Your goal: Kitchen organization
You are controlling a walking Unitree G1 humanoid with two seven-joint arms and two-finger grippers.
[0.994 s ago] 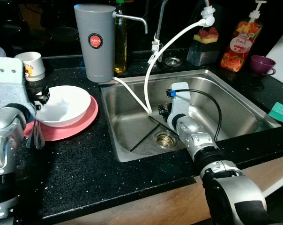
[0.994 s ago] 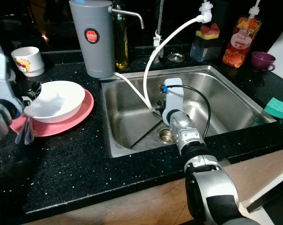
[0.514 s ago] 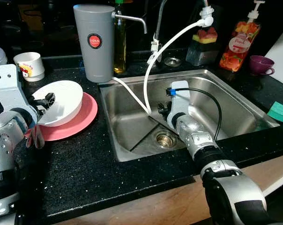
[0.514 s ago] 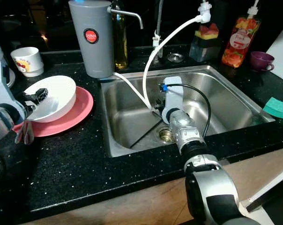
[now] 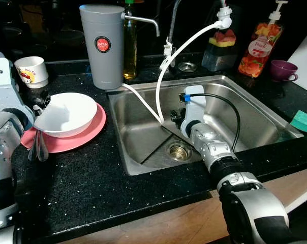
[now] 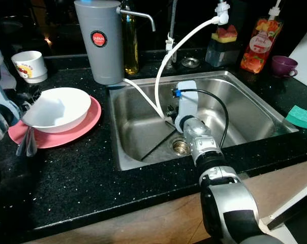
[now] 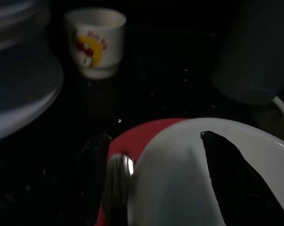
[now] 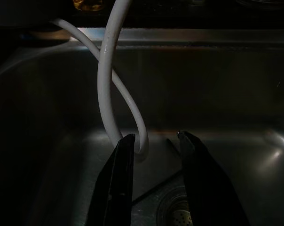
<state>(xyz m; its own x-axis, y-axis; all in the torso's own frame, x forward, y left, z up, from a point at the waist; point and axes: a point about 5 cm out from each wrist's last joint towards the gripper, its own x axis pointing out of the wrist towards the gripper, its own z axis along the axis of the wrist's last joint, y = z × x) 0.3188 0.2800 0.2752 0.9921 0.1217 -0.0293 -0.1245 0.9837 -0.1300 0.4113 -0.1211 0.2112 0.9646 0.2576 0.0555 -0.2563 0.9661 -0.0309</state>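
The left gripper point(image 5: 41, 109) is pinching the white bowl point(image 5: 67, 113) rim, probably for moving it; the right gripper point(image 8: 153, 155) is waiting parted beside the hose point(image 8: 109, 84).

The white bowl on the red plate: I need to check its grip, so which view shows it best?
Left eye view: the whole white bowl sits tilted on the red plate, left claw at its rim. Right eye view matches. Left wrist view shows one black finger inside it.

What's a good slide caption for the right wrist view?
Right gripper, fingers open, hovers inside the steel sink beside a looping white hose, above the drain.
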